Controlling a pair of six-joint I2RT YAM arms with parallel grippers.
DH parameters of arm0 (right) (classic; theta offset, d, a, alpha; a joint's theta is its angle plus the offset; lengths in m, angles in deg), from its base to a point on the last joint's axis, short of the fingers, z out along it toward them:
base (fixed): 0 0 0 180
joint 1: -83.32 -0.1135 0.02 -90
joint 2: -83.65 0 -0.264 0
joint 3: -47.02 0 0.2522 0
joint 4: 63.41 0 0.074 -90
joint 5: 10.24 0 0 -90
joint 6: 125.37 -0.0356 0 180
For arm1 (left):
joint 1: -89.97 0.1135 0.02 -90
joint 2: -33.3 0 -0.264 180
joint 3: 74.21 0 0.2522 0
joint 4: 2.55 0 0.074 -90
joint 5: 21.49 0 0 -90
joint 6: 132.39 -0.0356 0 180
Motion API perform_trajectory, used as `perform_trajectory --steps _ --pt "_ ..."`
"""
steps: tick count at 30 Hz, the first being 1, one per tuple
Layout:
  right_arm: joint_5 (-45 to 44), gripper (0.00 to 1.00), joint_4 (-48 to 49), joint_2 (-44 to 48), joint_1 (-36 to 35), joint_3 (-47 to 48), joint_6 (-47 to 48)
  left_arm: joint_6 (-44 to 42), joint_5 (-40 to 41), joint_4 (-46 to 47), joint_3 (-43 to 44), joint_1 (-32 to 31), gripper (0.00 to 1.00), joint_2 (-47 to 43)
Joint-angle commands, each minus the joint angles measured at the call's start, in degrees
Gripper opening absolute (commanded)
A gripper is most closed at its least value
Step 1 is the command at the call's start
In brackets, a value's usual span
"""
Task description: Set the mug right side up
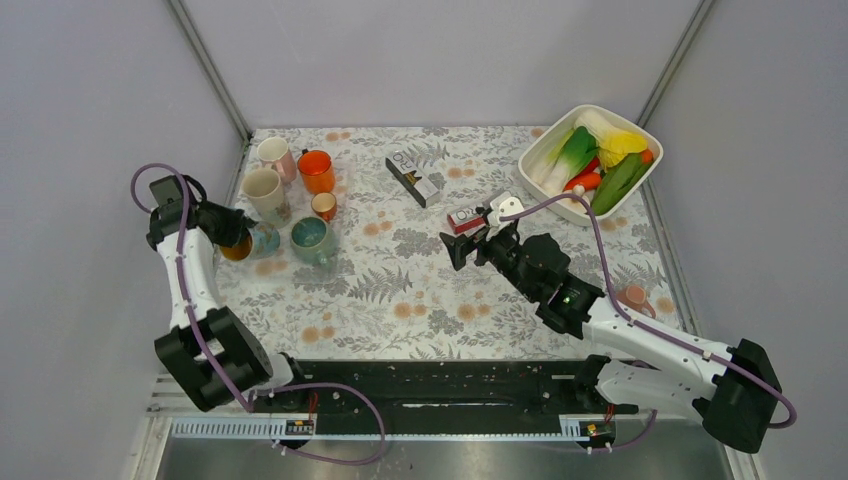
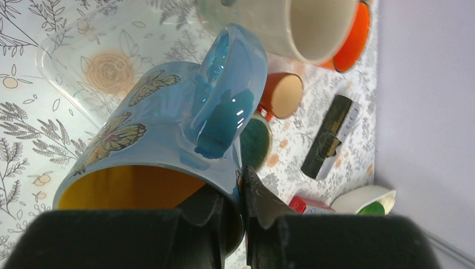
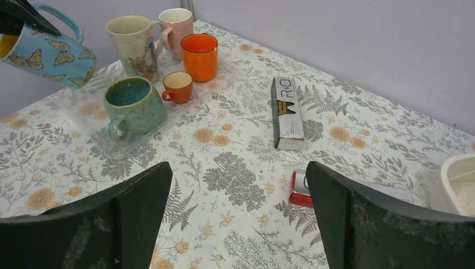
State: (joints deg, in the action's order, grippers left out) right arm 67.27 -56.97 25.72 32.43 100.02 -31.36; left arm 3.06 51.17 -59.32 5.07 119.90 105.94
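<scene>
From above, the worktop point(image 1: 400, 290) wears a cloth printed with ferns and orange flowers, shut in by plain pale lilac walls with metal posts in the far corners. At far left a clear tray point(image 1: 292, 216) carries a cream mug point(image 1: 265, 192), a pink mug point(image 1: 275, 155), an orange mug point(image 1: 316, 170), a small orange cup point(image 1: 323, 206) and a green mug point(image 1: 312, 240). The left claw point(image 1: 226, 226) is clenched on the blue butterfly mug point(image 1: 260, 241) at the tray's near left corner. The mug's yellow mouth faces back toward the arm and its base points right, toward the green mug. The right claw point(image 1: 470, 246) hangs mid-worktop, released and spread wide, near a red box point(image 1: 465, 220). A silver and black carton point(image 1: 413, 178) lies further back, and a white tub point(image 1: 530, 160) of vegetables sits at far right.

The left wrist camera shows the fingers point(image 2: 260, 199) pinching the mug's rim, one inside and one outside. The handle faces the lens, and the long axis runs away from the claw over the tray.

In the right wrist view the mug is tilted, closer to lying than standing. Its mouth is up and to the left, its base lower and to the right, over the tray's edge. It is held clear of the tray.
</scene>
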Motion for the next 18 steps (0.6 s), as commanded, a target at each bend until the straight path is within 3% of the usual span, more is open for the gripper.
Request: perform_trajectory --steps 1,18 --pt "-3.50 0.99 0.12 1.29 0.08 -0.93 -1.08 4.06 2.39 9.16 3.30 0.11 0.00 4.23" --pt "-7.66 0.99 -1.56 1.43 0.09 -0.34 1.82 6.56 8.94 12.44 3.06 -2.31 0.00 16.99"
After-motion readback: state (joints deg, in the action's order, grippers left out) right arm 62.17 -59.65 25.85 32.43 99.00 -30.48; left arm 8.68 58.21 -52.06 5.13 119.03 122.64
